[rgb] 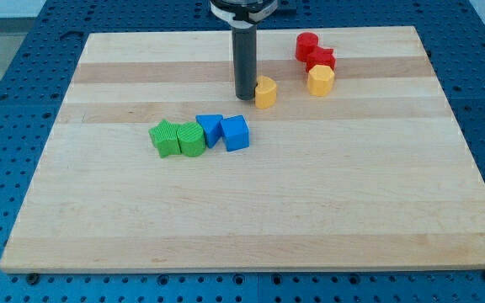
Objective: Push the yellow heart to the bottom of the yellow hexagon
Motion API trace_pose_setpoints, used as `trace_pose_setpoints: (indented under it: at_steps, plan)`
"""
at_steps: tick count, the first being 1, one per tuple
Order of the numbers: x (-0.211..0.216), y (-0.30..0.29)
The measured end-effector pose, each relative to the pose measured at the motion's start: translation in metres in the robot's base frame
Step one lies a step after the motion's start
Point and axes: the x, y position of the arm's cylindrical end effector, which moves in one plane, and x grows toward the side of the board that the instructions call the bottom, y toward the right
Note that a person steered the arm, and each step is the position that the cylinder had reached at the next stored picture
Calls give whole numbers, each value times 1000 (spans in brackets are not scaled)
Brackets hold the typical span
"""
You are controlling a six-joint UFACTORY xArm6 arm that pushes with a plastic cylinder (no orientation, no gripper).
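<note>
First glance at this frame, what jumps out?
The dark rod coming down from the view's top, my tip right beside the yellow heart, on its left. To the right sits a tight cluster: the yellow hexagon with two red blocks just above it. Lower left of centre, two green blocks and two blue blocks form a short row on the wooden board.

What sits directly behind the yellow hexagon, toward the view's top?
A red block touches the yellow hexagon from behind, with another red block beyond it. The hexagon hides the nearer red block's lower front, so its exact shape is unclear.
</note>
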Motion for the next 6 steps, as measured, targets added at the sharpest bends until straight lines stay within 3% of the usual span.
trace_pose_setpoints:
  at_steps: [2,6]
  plan:
    - [-20,-19]
    - [4,83]
